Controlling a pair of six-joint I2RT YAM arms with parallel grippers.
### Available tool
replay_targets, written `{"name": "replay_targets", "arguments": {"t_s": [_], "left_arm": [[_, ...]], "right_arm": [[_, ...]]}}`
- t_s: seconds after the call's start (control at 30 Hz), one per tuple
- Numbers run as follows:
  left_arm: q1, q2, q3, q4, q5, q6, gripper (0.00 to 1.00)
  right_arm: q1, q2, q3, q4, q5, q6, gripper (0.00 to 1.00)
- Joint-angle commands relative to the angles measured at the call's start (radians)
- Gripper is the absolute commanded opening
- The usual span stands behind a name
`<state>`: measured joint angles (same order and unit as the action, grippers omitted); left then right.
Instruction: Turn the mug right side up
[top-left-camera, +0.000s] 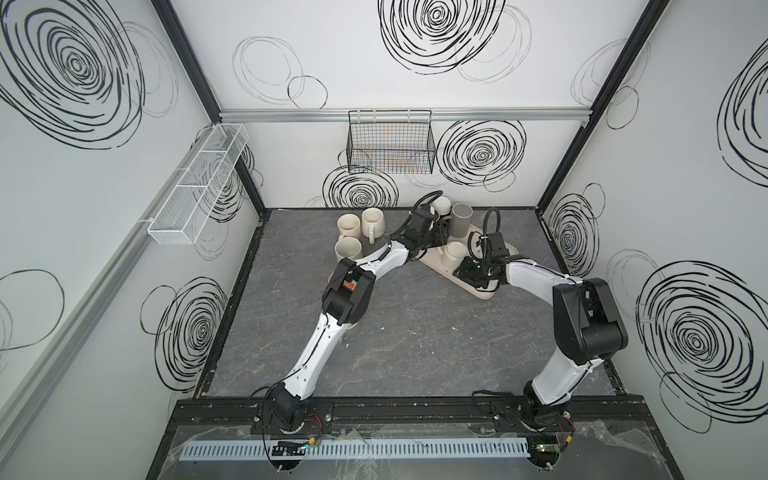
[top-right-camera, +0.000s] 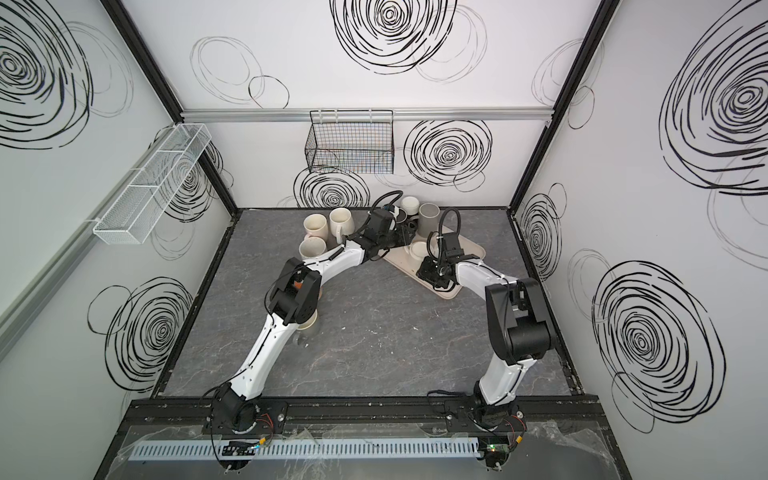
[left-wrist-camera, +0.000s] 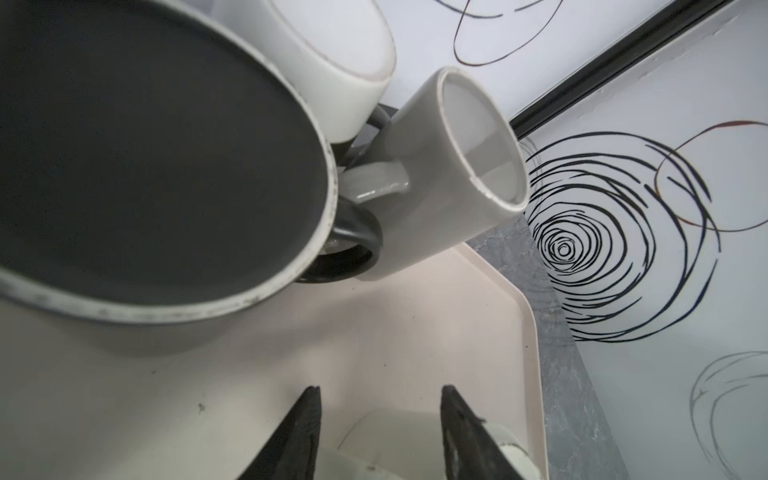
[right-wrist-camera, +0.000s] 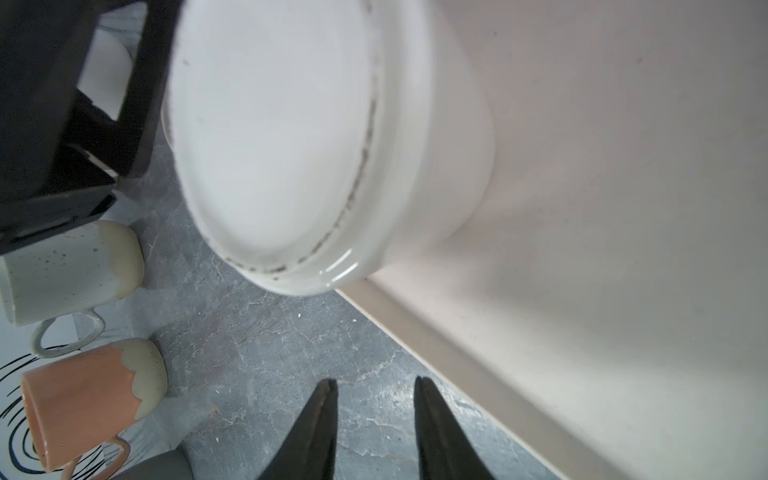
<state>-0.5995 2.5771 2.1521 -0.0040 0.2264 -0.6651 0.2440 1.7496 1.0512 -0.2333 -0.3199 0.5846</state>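
Observation:
Several mugs stand upside down on a beige tray (top-left-camera: 485, 291) at the back right. In the left wrist view a dark mug (left-wrist-camera: 145, 158) looms closest, its base up, with a white mug (left-wrist-camera: 332, 62) and a grey mug (left-wrist-camera: 457, 166) beyond it. My left gripper (left-wrist-camera: 380, 390) hovers over the tray, open, and another white mug (left-wrist-camera: 395, 436) shows below its fingers. That mug (top-left-camera: 456, 252) stands near the tray's left edge. My right gripper (right-wrist-camera: 374, 384) is open and empty over the table just off that edge, beside this mug (right-wrist-camera: 282, 137).
Three upright mugs (top-left-camera: 348, 226) are grouped on the grey table left of the tray; the right wrist view shows a speckled one (right-wrist-camera: 70, 274) and a pink one (right-wrist-camera: 91, 403). A black wire basket (top-left-camera: 390, 143) hangs on the back wall, a white one (top-left-camera: 199, 187) on the left wall.

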Motion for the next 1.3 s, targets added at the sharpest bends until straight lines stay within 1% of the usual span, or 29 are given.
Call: {"name": "replay_targets", "arguments": {"t_s": [0.0, 0.13, 0.23, 0.33, 0.43, 0.6, 0.83, 0.93, 1.03, 1.13, 1.2, 1.27], "left_arm": [[-0.003, 0.039, 0.067, 0.050, 0.066, 0.013, 0.52], [0.000, 0.097, 0.147, 0.033, 0.121, 0.012, 0.54], [0.005, 0.107, 0.152, 0.030, 0.148, -0.005, 0.53], [0.009, 0.092, 0.130, 0.014, 0.180, -0.011, 0.50], [0.005, 0.039, 0.043, 0.031, 0.200, -0.014, 0.49], [-0.008, -0.057, -0.133, 0.092, 0.230, -0.028, 0.48], [-0.026, -0.145, -0.283, 0.097, 0.249, -0.018, 0.45], [-0.046, -0.194, -0.357, 0.114, 0.248, -0.009, 0.45], [-0.067, -0.227, -0.399, 0.124, 0.246, 0.002, 0.45], [-0.064, -0.262, -0.447, 0.168, 0.211, -0.009, 0.45], [-0.051, -0.268, -0.448, 0.198, 0.200, -0.028, 0.43], [-0.036, -0.252, -0.413, 0.199, 0.199, -0.039, 0.42]], "right_arm": [[0.009, 0.028, 0.038, 0.011, -0.010, 0.007, 0.36], [0.006, 0.057, 0.052, 0.010, -0.006, 0.001, 0.35], [0.005, 0.080, 0.074, -0.002, -0.002, -0.009, 0.35], [-0.002, 0.092, 0.091, -0.007, 0.003, -0.016, 0.34], [-0.011, 0.103, 0.109, -0.017, 0.021, -0.028, 0.32], [-0.026, 0.130, 0.171, -0.094, 0.076, -0.064, 0.29], [-0.062, 0.092, 0.155, -0.125, 0.120, -0.089, 0.29], [-0.090, 0.077, 0.148, -0.116, 0.115, -0.097, 0.29], [-0.116, 0.073, 0.164, -0.127, 0.105, -0.104, 0.29], [-0.124, 0.058, 0.173, -0.142, 0.110, -0.108, 0.30], [-0.124, 0.039, 0.158, -0.134, 0.108, -0.105, 0.30], [-0.124, 0.024, 0.137, -0.122, 0.100, -0.098, 0.30]]}}
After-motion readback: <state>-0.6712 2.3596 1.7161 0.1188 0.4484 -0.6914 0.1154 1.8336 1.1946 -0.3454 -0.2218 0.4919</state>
